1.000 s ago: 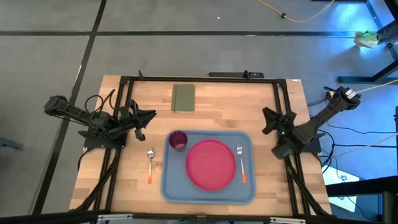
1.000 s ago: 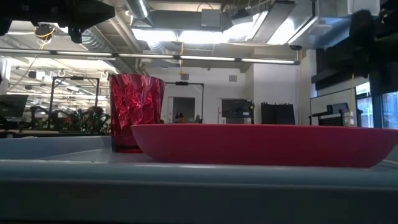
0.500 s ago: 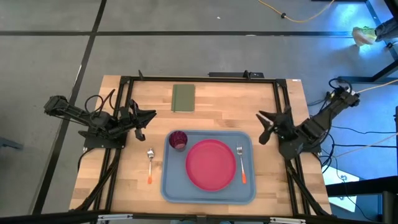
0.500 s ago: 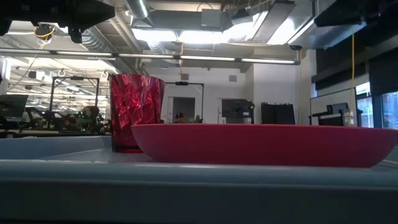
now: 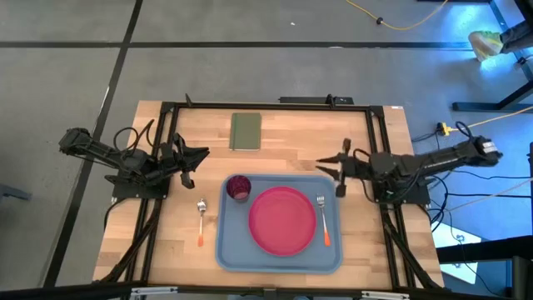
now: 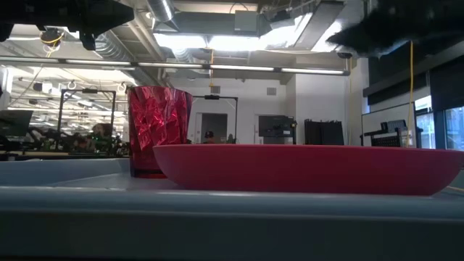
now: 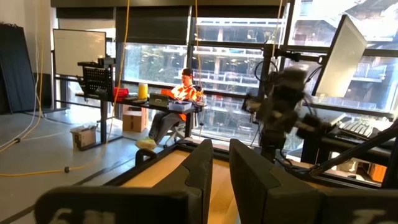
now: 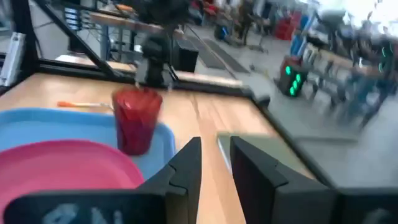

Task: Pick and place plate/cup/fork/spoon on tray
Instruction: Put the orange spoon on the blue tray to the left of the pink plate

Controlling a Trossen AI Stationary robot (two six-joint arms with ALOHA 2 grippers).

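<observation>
The light-blue tray [image 5: 226, 246] lies near the table's front edge. On it rest the pink-red plate [image 5: 283, 219], the dark red cup [image 5: 239, 187] standing upright at its far left corner, and the fork [image 5: 322, 220] lying right of the plate. The spoon [image 5: 201, 220] lies on the table left of the tray. My right gripper [image 5: 326, 171] hovers part open and empty over the table by the tray's far right corner, pointing left toward the cup [image 8: 137, 118]. My left gripper [image 5: 204, 155] waits part open at the table's left edge.
An olive-green pad [image 5: 246, 131] lies on the table at the far side, also showing beside my right fingers [image 8: 273, 155]. A black frame [image 5: 266, 106] rims the table. Bare wood lies between the pad and the tray.
My right arm has swung out from the table's right edge toward the table's middle. Its gripper has turned to point toward the left edge and now hangs by the tray's far right corner. The dishes on the tray and the spoon have kept still.
</observation>
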